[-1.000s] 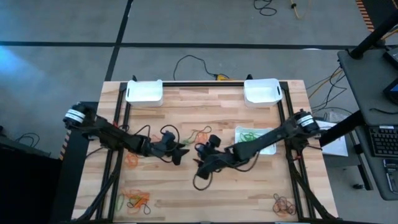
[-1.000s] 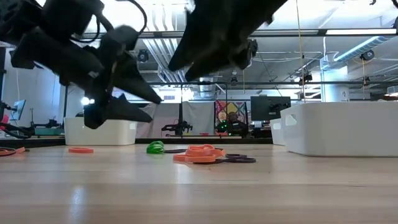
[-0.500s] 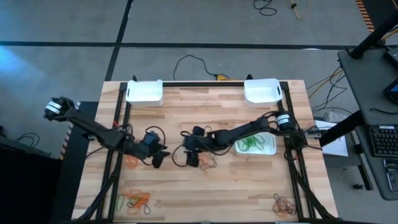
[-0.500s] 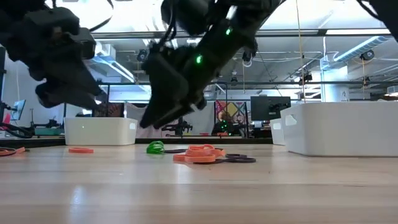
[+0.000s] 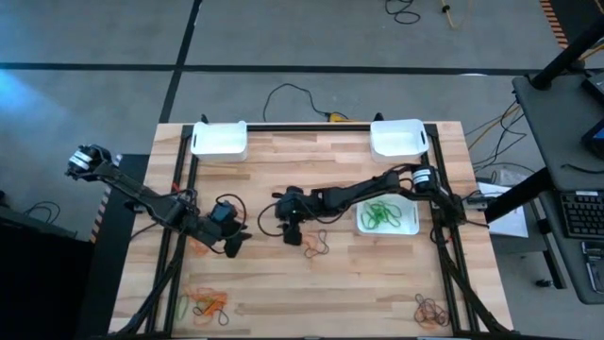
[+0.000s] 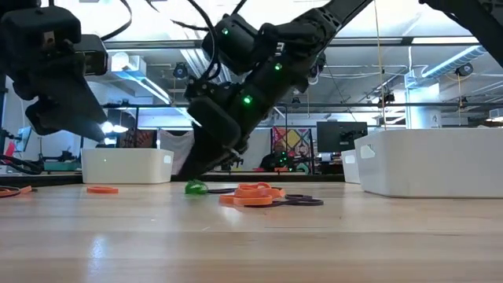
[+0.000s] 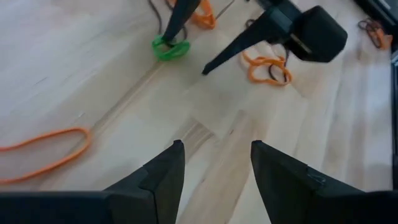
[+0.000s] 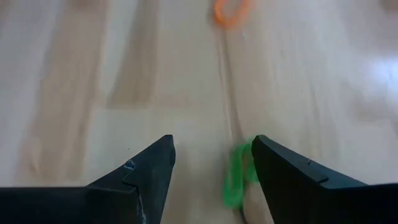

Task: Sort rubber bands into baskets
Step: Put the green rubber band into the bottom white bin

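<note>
One basket [image 5: 408,226] holds green bands; two baskets [image 5: 219,141] empty, piles left mid-desk and near corners. Both grippers [image 5: 291,227] gape, holding nothing.

Both arms stretched in low over the table [image 5: 377,283], tips near its middle. Left arm comes from the left edge, elbow bent; left gripper [image 5: 232,245] pointing down toward the front edge, fingers [image 7: 163,171] apart w/ a clear gap. Right arm reaches from the right edge, nearly straight; right gripper [image 5: 292,232] angled down at the wood, fingers [image 8: 152,163] spread too.
</note>
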